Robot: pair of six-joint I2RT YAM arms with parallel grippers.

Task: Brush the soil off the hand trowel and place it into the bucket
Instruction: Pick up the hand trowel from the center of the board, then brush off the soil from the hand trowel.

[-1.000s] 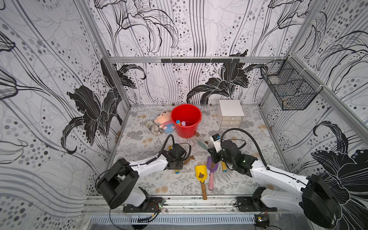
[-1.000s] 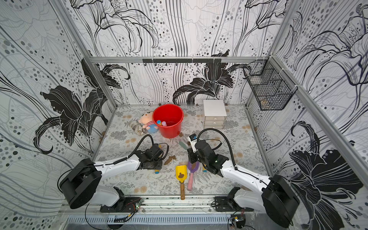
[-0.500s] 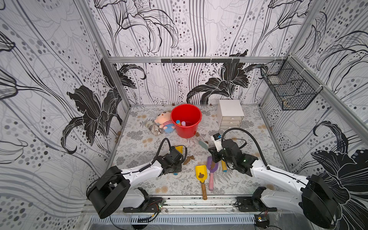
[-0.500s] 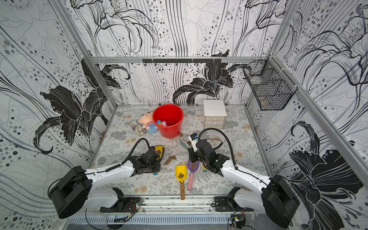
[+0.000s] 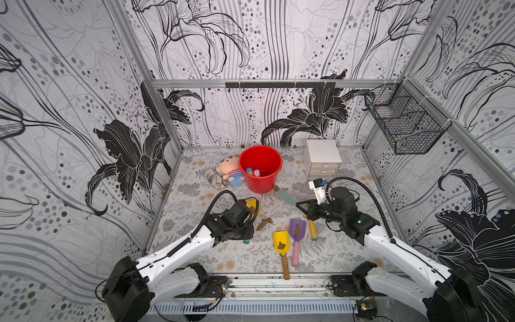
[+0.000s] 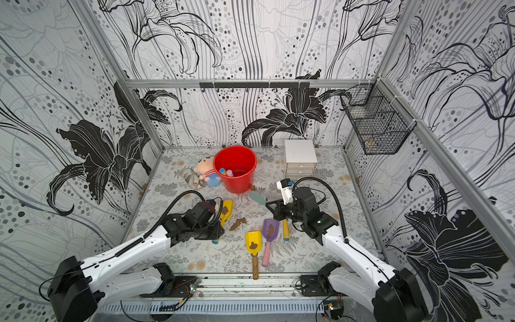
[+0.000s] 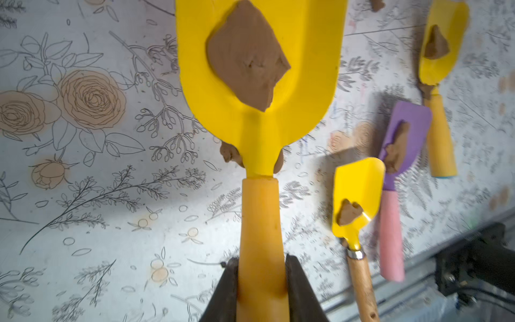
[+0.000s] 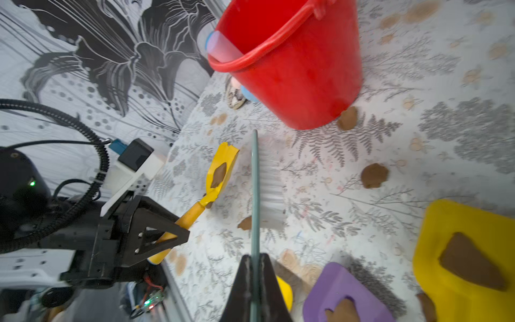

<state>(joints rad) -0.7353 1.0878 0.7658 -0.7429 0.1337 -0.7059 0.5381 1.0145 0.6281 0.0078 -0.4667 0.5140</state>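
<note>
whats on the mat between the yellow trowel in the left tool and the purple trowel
One loose soil clump lies on the stretch between the yellow trowel and the purple trowel, seen in both top views.

Bright, even diffuse light; soft short shadows. Top views sharp, straight lines bowed at edges. Wrist views softer: bucket blurred, corners smeared.

High stereo overview, two close wrist views

Bucket at back, drawer box to its right, doll to its left; 3 trowels in front
</note>
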